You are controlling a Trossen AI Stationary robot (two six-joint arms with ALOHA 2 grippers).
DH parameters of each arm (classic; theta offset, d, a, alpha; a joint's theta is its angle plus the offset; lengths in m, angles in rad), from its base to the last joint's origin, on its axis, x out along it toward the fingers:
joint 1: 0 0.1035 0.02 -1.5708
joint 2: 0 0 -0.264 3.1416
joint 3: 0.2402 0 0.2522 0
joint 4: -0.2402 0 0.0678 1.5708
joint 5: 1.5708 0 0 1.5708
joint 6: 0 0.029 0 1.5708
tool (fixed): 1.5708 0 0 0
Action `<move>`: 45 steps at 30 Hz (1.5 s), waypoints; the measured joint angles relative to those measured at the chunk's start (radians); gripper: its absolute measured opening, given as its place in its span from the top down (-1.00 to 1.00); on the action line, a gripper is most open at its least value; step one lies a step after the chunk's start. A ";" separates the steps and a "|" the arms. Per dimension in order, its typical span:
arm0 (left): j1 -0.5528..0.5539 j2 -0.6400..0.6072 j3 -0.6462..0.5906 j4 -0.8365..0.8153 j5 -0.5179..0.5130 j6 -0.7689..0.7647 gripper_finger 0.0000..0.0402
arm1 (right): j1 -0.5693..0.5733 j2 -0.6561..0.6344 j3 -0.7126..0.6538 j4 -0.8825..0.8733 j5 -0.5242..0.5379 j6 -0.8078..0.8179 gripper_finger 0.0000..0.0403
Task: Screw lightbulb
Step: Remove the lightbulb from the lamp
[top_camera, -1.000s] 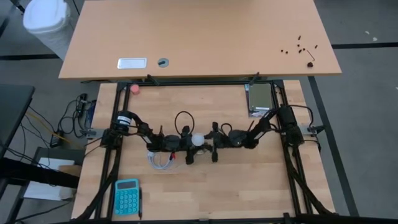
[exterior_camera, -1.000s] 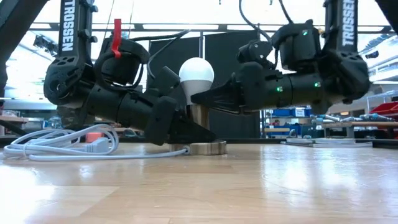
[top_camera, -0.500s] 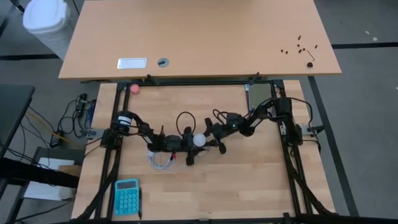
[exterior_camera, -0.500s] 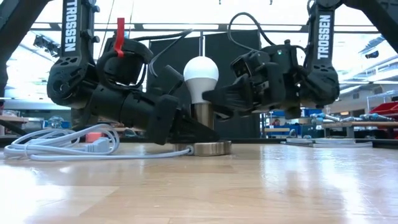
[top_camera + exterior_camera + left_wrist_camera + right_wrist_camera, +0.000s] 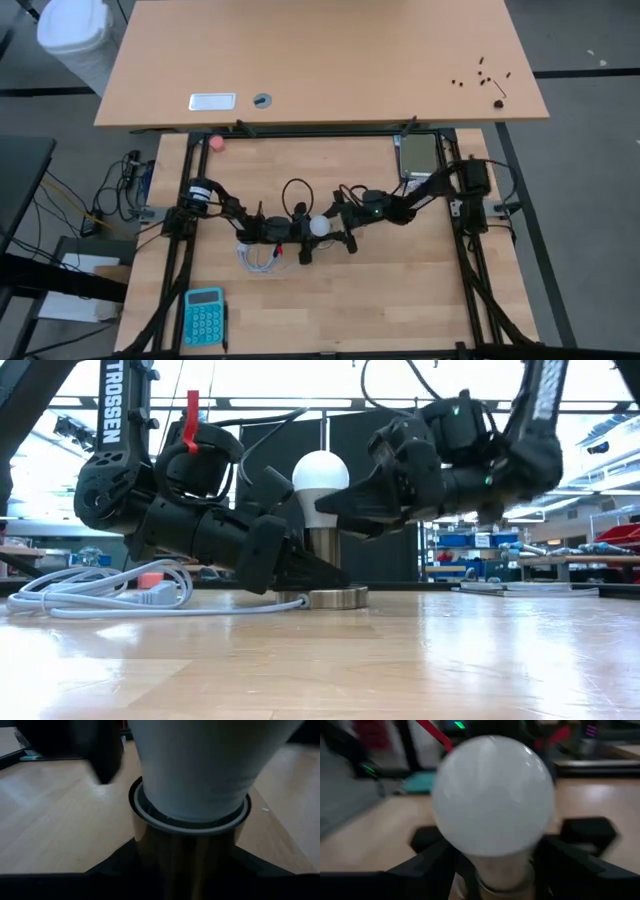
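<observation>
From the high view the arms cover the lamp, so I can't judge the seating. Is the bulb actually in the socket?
Observer: Yes. In the low view the lightbulb stands upright in the socket, with its screw base hidden inside.
Operator: Is the right gripper gripping it?
Observer: It looks open. The right wrist view shows the right gripper with its fingers on either side of the bulb's neck, and a gap on each side.
Operator: And the left?
Observer: The left gripper is clamped on the socket low down, just above its round foot.
</observation>
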 joint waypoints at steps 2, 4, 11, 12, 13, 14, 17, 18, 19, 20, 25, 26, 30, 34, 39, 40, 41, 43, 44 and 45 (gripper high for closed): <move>0.000 0.000 0.000 0.000 0.002 0.000 0.06 | 0.026 -0.059 -0.007 -0.104 0.106 -0.049 -0.35; 0.000 0.000 0.000 -0.001 0.003 -0.004 0.06 | 0.054 -0.122 -0.021 -0.176 0.202 -0.091 -0.34; 0.000 0.000 0.000 -0.001 0.007 -0.006 0.06 | 0.149 -0.314 -0.093 -0.383 0.450 -0.061 -0.34; 0.000 0.000 0.000 -0.001 0.007 -0.005 0.06 | 0.165 -0.330 -0.108 -0.407 0.483 -0.036 -0.34; 0.000 0.000 0.000 -0.001 0.008 -0.005 0.06 | 0.182 -0.342 -0.123 -0.418 0.511 -0.008 -0.34; 0.000 0.000 0.000 -0.001 0.008 -0.005 0.06 | 0.200 -0.351 -0.138 -0.424 0.541 0.022 -0.34; 0.000 0.000 0.000 -0.001 0.008 -0.005 0.06 | 0.257 -0.353 -0.168 -0.413 0.646 0.117 -0.34; -0.001 0.000 0.000 -0.001 0.008 -0.006 0.06 | 0.278 -0.342 -0.169 -0.406 0.693 0.145 -0.34; -0.001 0.000 0.000 -0.001 0.008 -0.006 0.06 | 0.299 -0.330 -0.168 -0.403 0.738 0.166 -0.34; -0.001 0.000 0.000 -0.001 0.008 -0.006 0.06 | 0.321 -0.314 -0.167 -0.404 0.784 0.181 -0.34; -0.001 0.000 0.000 -0.002 0.008 -0.013 0.06 | 0.398 -0.196 -0.090 -0.382 0.973 0.212 -0.34; -0.001 0.000 0.000 -0.002 0.007 -0.012 0.06 | 0.407 -0.169 -0.068 -0.368 1.006 0.212 -0.34; -0.001 0.000 0.000 -0.005 0.007 -0.016 0.06 | 0.426 -0.067 0.016 -0.295 1.124 0.159 -0.34; -0.001 0.000 0.000 -0.007 0.004 -0.024 0.06 | 0.426 0.020 0.089 -0.215 1.152 0.087 -0.34; -0.001 0.000 0.000 -0.007 0.002 -0.024 0.06 | 0.426 0.113 0.171 -0.125 1.220 0.033 -0.34; -0.001 0.000 0.000 -0.007 0.002 -0.024 0.06 | 0.428 0.128 0.185 -0.102 1.241 0.023 -0.33; -0.001 0.000 0.000 -0.007 0.001 -0.024 0.06 | 0.428 0.144 0.200 -0.083 1.259 0.015 -0.32; -0.001 0.000 0.000 -0.006 -0.002 -0.024 0.06 | 0.428 0.174 0.227 -0.055 1.296 0.000 -0.28; -0.001 0.000 0.000 -0.007 -0.002 -0.024 0.06 | 0.428 0.190 0.241 -0.045 1.316 -0.002 -0.25; -0.001 0.000 0.000 -0.007 -0.003 -0.024 0.06 | 0.428 0.203 0.252 -0.043 1.334 -0.002 -0.22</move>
